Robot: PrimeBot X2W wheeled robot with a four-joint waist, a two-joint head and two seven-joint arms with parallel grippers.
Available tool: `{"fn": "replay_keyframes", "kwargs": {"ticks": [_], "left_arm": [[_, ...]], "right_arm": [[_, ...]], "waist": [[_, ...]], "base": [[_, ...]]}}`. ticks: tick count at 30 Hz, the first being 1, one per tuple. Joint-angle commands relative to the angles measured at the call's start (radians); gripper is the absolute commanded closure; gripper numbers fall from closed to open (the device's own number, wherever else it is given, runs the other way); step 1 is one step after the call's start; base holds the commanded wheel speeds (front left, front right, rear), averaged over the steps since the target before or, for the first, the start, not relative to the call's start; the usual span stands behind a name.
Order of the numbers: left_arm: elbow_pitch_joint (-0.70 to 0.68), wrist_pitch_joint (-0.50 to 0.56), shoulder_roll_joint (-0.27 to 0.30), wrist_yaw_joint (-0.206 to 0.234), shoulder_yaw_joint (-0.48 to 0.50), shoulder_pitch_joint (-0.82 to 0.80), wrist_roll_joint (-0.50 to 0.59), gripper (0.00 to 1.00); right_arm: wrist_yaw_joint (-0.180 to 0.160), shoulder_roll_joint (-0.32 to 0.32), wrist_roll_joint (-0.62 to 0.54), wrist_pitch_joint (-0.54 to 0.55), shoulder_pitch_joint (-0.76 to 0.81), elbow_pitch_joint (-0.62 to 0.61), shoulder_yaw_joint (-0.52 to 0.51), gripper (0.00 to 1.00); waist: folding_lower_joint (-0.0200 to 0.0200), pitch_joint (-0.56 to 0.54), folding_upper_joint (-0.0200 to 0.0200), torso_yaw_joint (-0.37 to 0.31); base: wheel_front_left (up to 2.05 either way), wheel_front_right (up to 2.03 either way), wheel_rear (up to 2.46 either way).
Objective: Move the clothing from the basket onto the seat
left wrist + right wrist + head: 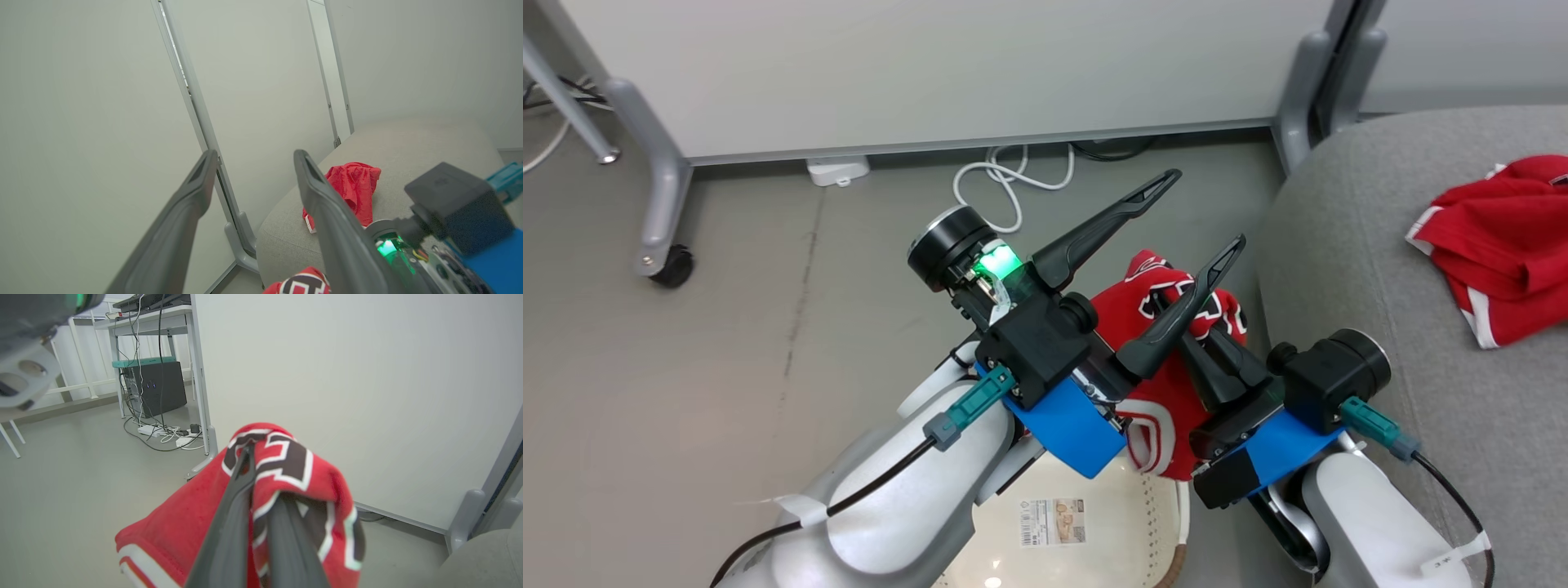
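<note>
Hanging from the right gripper [250, 469], whose fingers are pressed together on its lettered fold: one red jersey [1168, 392], raised over the basket [1127, 506], likely for carrying to the seat [1347, 245]. Alongside, the left gripper [1205, 208]: fingers spread, empty. Second red garment [1511, 245]: lying on the seat.

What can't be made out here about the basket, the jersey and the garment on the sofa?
1. Cream perforated plastic basket: in the head view, the pale left forearm and the bottom edge hide most of it; further contents unknown.
2. Red jersey with black-and-white lettering: crumpled, crossed by the open left gripper in the head view; lettering unreadable.
3. Red garment on the grey fabric seat: cut by the head view's right edge.
4. Basket's paper label: too small to read.
</note>
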Motion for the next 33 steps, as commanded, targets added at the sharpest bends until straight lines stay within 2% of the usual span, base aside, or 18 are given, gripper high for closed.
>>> {"fn": "replay_keyframes", "kwargs": {"ticks": [1, 21, 33], "left_arm": [[0.004, -0.004, 0.004, 0.002, 0.000, 0.006, 0.005, 0.00], [0.063, -0.003, 0.019, -0.010, -0.091, -0.007, 0.020, 0.00], [0.084, -0.003, 0.032, -0.010, -0.120, -0.014, 0.012, 0.00]], "right_arm": [[0.000, 0.000, -0.004, -0.001, 0.014, -0.009, -0.010, 1.00], [0.000, 0.001, -0.051, -0.001, 0.076, -0.100, -0.240, 1.00], [0.000, 0.019, -0.064, -0.001, 0.113, -0.134, -0.337, 1.00]], "waist": [[-0.0001, 0.003, -0.0001, -0.013], [-0.0001, 0.112, -0.0001, -0.225], [-0.0001, 0.139, -0.0001, -0.303]], "base": [[0.00, 0.00, 0.00], [0.00, 0.00, 0.00], [0.00, 0.00, 0.00]]}}
